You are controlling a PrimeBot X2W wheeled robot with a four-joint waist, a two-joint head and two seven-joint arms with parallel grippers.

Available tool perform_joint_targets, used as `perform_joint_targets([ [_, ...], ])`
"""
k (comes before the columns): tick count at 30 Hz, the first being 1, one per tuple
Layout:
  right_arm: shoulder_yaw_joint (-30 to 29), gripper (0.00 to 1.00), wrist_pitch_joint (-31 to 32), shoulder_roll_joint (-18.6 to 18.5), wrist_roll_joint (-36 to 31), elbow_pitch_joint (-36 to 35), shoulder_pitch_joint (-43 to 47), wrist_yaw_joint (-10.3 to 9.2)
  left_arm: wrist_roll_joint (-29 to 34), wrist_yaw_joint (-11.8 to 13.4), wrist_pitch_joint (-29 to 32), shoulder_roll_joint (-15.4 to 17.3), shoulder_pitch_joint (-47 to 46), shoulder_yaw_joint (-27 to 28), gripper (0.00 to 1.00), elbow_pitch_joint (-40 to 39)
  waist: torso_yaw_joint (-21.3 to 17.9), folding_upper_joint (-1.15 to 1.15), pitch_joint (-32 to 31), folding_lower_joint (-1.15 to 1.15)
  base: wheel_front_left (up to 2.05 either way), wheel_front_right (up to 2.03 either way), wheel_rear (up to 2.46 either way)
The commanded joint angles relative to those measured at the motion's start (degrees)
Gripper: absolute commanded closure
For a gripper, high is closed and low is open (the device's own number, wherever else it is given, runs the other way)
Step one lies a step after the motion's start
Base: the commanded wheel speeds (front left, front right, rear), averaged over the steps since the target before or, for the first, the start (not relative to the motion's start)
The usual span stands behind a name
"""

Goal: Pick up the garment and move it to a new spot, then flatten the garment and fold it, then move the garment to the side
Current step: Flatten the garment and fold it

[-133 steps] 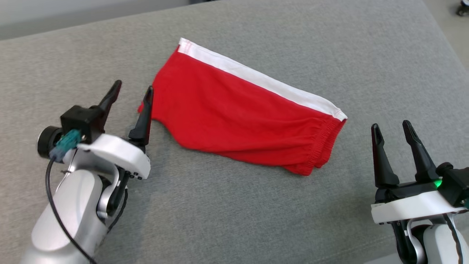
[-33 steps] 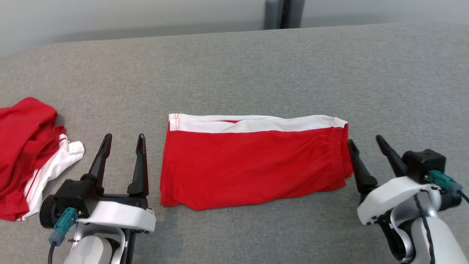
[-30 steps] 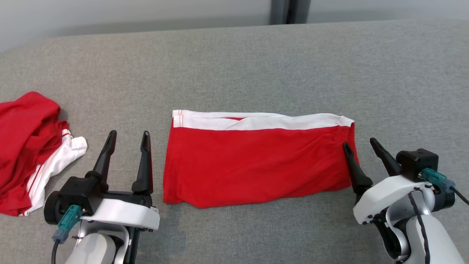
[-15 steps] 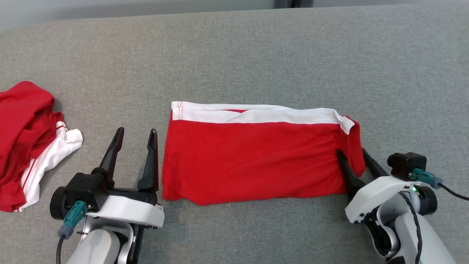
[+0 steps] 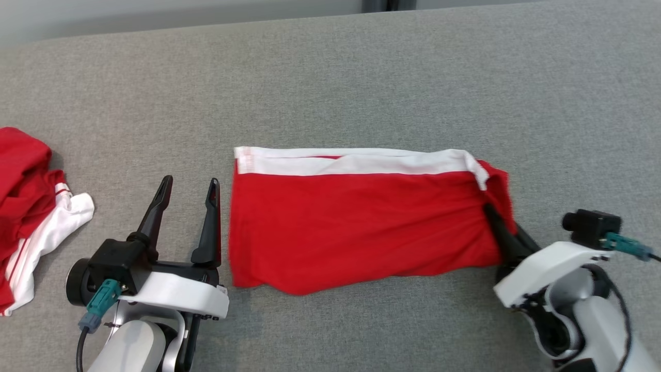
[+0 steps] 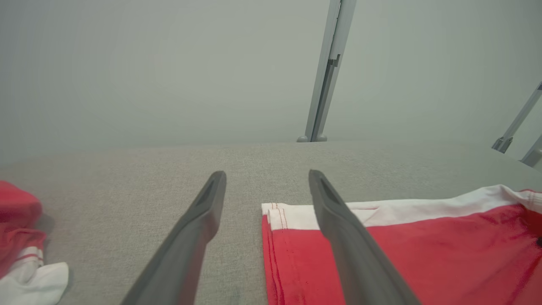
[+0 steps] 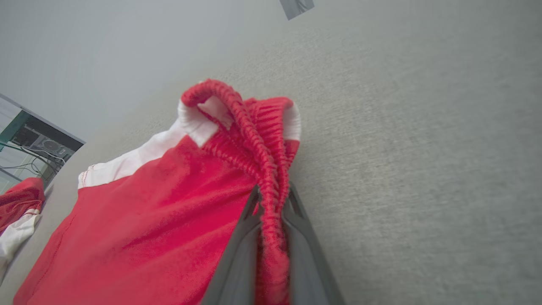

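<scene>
The garment [image 5: 356, 222] is a pair of red shorts with a white side stripe, folded flat on the grey cloth surface [image 5: 330, 77]. My right gripper [image 5: 500, 221] is shut on its elastic waistband at the right end, which bunches up between the fingers [image 7: 250, 224] in the right wrist view, where the garment [image 7: 148, 220] spreads to the left. My left gripper [image 5: 188, 191] stands open just left of the garment's hem, touching nothing. The left wrist view has the open left gripper [image 6: 266, 180] beside the hem corner of the garment [image 6: 381, 250].
A second red and white garment [image 5: 31, 206] lies crumpled at the far left edge of the surface. A grey wall and a metal post [image 6: 326, 72] stand behind the surface's far edge.
My right gripper has closed on the waistband end, which was loose between open fingers a second ago, and the cloth there has lifted and bunched. The head camera has shifted slightly.
</scene>
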Motion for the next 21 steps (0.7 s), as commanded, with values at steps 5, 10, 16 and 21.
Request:
perform_joint_targets([
  [5,-4.4,1.00,1.7,-5.3,2.5,-1.9,2.1,-0.03,0.0,0.5,0.5,0.3,-0.1,-0.2,0.00,-0.8,-1.3,0.00,-0.5,0.00,0.00,0.00,0.00],
  [10,-4.7,1.00,4.7,-6.4,4.4,-4.2,1.2,-0.03,-0.4,0.4,0.8,0.6,0.1,-0.4,0.00,-1.2,-2.1,0.00,-0.8,0.00,0.00,0.00,0.00],
  [16,1.0,1.00,10.6,-6.2,8.4,-13.4,-0.4,-0.02,-0.6,0.4,1.1,0.5,0.1,-0.9,0.00,-1.2,-2.4,0.00,-1.5,0.00,0.00,0.00,0.00],
  [21,6.5,1.00,14.2,-5.0,8.1,-18.4,-2.2,-0.03,-0.6,-0.1,1.4,-0.1,-0.5,-1.8,0.00,-0.9,-1.1,0.00,-2.1,0.00,0.00,0.00,0.00],
])
